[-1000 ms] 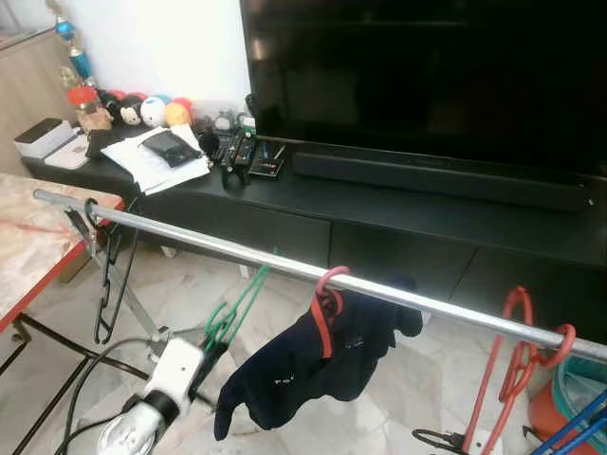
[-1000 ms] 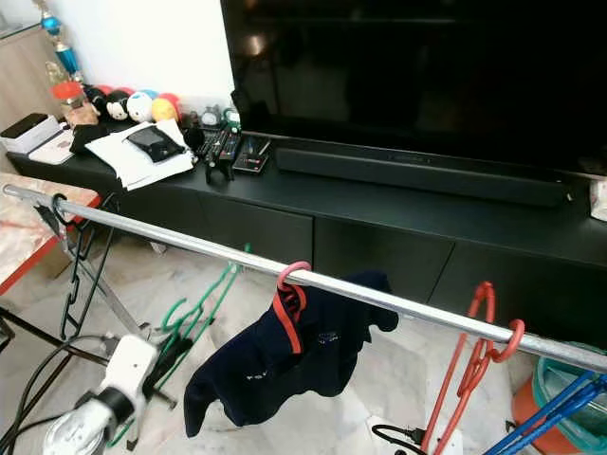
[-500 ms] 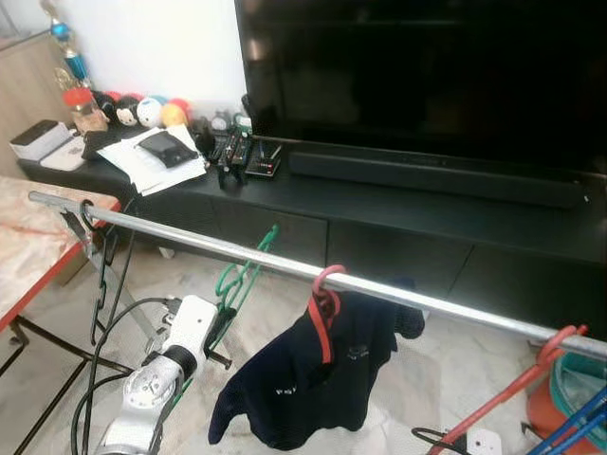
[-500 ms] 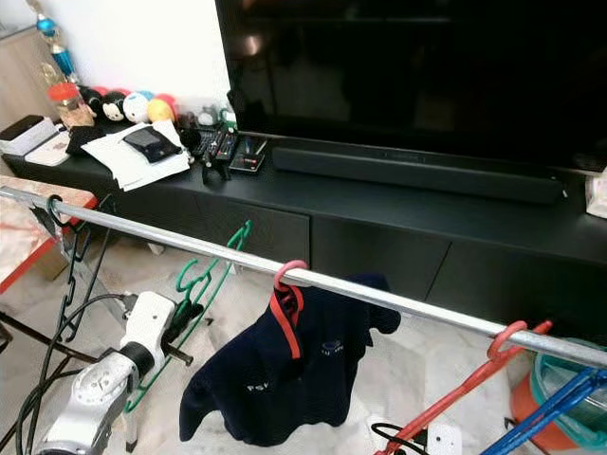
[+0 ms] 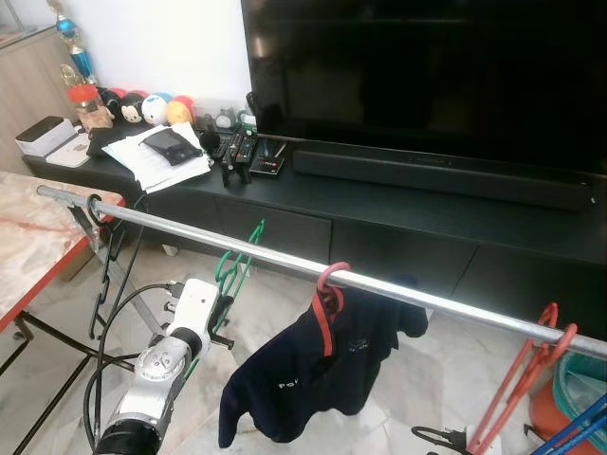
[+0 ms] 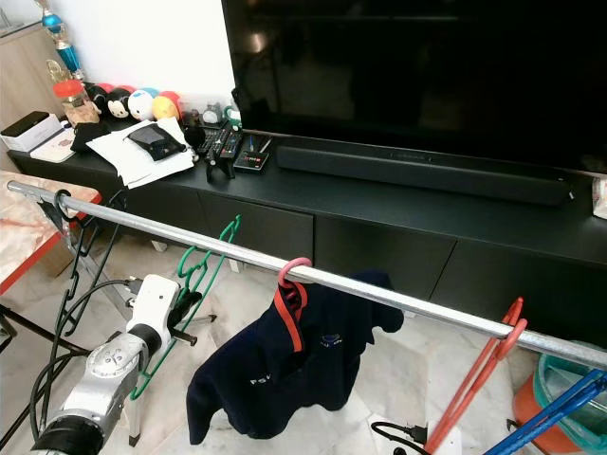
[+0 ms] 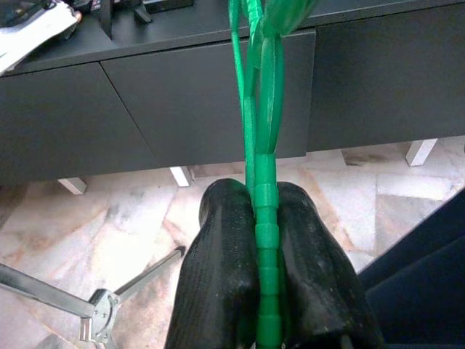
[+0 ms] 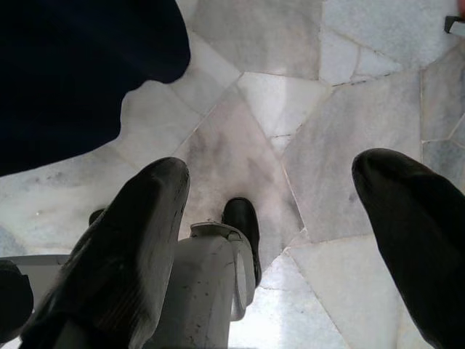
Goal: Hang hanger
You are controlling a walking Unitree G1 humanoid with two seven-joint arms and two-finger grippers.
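My left gripper (image 7: 265, 240) is shut on the shaft of a green hanger (image 5: 235, 270). I hold the hanger tilted, its hook end pointing forward, just under the silver rail (image 5: 190, 230). Its hook (image 6: 228, 230) reaches the rail's height, and I cannot tell whether it rests on the rail. A red hanger (image 5: 327, 294) carrying a navy garment (image 5: 313, 374) hangs to the right of it on the rail. My right gripper (image 8: 272, 218) hangs low over the marble floor (image 8: 290, 109), open with nothing between its fingers.
A black hanger (image 5: 102, 270) hangs at the rail's left end and a bare red hanger (image 5: 526, 374) near its right end. Blue hangers (image 6: 560, 408) lie at the lower right. Behind the rail are a black TV console (image 5: 398, 218) and a marble table (image 5: 28, 237) on the left.
My left arm has moved the green hanger a short way at about the same height. The bare red hanger on the right has swung.
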